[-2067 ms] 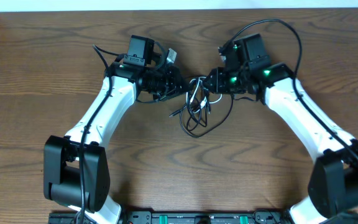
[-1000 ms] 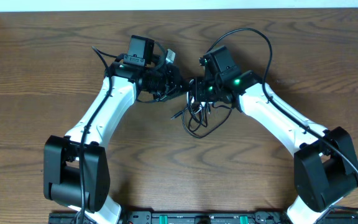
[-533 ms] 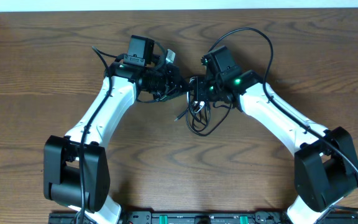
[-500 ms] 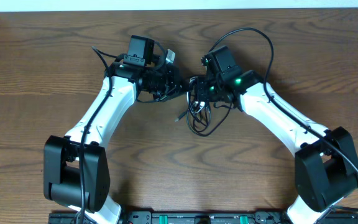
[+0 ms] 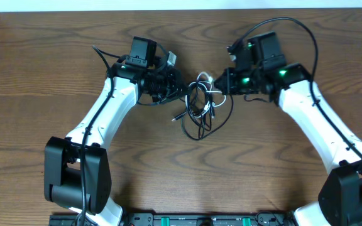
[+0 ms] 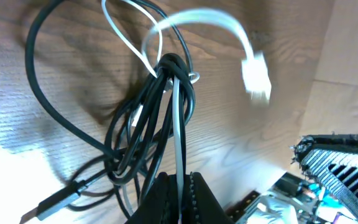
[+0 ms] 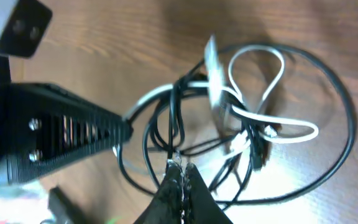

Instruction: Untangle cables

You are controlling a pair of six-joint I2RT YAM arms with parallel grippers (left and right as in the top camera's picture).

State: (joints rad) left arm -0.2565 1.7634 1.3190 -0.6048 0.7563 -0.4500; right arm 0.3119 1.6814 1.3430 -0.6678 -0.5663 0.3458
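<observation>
The cables hang in one tangle above the wooden table between my two grippers. The black cable (image 5: 200, 130) loops widely, and in the left wrist view its strands (image 6: 30, 87) bunch into a knot. The white cable (image 5: 207, 80) curls at the top of the tangle, with its plug (image 6: 257, 74) free in the air. My left gripper (image 5: 180, 90) (image 6: 180, 182) is shut on a pale strand of the white cable below the knot. My right gripper (image 5: 220, 85) (image 7: 180, 168) is shut on nothing, with white loops (image 7: 283, 65) beyond it.
The wooden table (image 5: 168, 176) spreads on all sides of the tangle. Thick black arm wires arch over the right arm (image 5: 307, 37). The arm bases stand at the front corners (image 5: 74, 182). A black plug end (image 6: 55, 202) hangs above the wood at the tangle's left.
My right gripper has pulled away to the right, shut and empty. The tangle has spread wider and the white loop now shows at its top. The left arm has stayed put.
</observation>
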